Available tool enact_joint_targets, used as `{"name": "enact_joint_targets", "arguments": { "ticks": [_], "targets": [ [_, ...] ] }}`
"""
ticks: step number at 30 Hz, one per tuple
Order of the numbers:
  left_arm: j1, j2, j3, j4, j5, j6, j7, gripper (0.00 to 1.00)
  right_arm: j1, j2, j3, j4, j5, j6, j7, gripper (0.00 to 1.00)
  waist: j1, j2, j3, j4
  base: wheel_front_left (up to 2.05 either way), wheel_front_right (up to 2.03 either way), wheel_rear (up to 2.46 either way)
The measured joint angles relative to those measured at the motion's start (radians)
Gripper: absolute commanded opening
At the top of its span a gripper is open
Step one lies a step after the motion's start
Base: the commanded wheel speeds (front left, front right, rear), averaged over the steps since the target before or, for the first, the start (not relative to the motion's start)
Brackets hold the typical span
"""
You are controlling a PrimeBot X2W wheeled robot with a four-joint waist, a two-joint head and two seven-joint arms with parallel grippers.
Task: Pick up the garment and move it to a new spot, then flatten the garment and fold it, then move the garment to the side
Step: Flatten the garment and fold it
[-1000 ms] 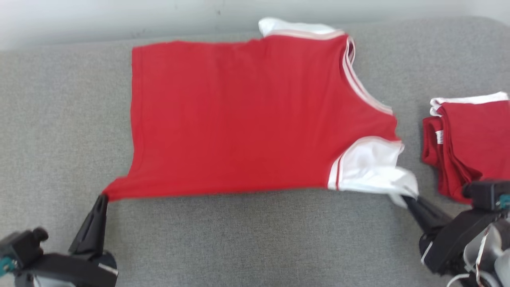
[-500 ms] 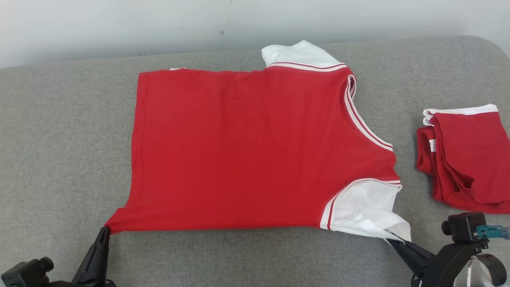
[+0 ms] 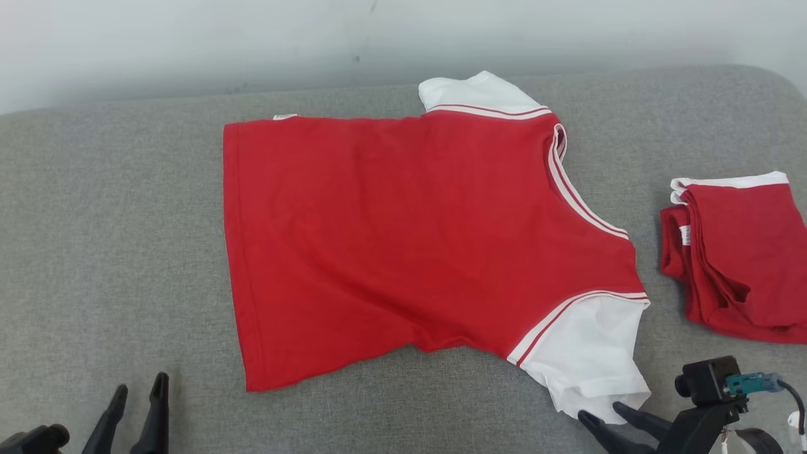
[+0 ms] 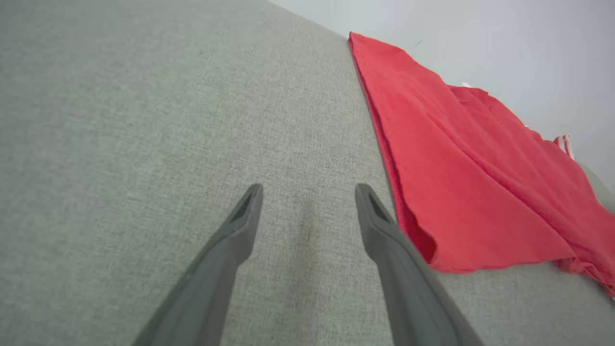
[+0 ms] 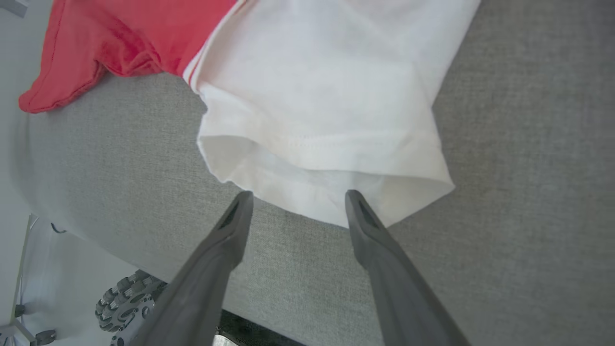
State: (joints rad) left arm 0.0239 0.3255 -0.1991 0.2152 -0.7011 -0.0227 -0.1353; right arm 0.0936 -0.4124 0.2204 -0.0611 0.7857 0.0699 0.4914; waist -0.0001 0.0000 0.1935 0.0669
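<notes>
Red shirt (image 3: 403, 239) with white sleeves spread on grey cushion (image 3: 94, 221), centre of head view, collar toward right. Near hem rumpled, one part bunched up.

left claw (image 3: 140, 383) at lower left: fingers parted, empty, over bare cushion near shirt's hem corner, not touching it.

right claw (image 3: 602, 411) at lower right: fingers spread, holding nothing, tips at open cuff of white sleeve (image 3: 586, 359); contact not clear.

Folded red garment (image 3: 744, 252) apart at right edge. Pale wall (image 3: 189, 38) behind cushion.
</notes>
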Motion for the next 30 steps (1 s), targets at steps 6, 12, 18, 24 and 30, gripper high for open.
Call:
{"name": "enact_joint_targets", "arguments": {
  "ticks": [6,12,18,24,30],
  "targets": [
    [-0.008,-0.012,0.003,-0.073,0.062,0.053,-0.055,1.00,0.001,0.006,0.014,-0.025,0.009,-0.004,0.011,1.00,0.0000,0.0001,-0.024,0.000,0.00,0.00,0.00],
    [-0.025,-0.049,0.008,-0.166,0.127,0.101,-0.100,1.00,0.058,0.000,0.028,-0.046,-0.008,-0.021,0.032,1.00,0.0000,0.0001,-0.054,-0.003,0.00,0.00,0.00],
    [-0.028,-0.099,0.031,-0.256,0.199,0.129,-0.116,1.00,-0.058,0.035,-0.077,-0.117,-0.059,-0.053,-0.124,1.00,0.0001,0.0000,-0.079,-0.019,0.00,0.00,0.00],
    [-0.046,-0.139,0.016,-0.290,0.306,0.138,-0.117,1.00,-0.130,0.095,-0.103,-0.114,-0.141,-0.080,-0.287,1.00,0.0001,0.0000,-0.103,-0.033,0.00,0.00,0.00],
    [-0.061,-0.148,-0.041,-0.267,0.394,0.142,-0.120,1.00,-0.150,0.145,-0.087,-0.047,-0.222,-0.107,-0.419,1.00,0.0001,0.0001,-0.124,-0.034,0.00,0.00,0.00]
  ]
}}
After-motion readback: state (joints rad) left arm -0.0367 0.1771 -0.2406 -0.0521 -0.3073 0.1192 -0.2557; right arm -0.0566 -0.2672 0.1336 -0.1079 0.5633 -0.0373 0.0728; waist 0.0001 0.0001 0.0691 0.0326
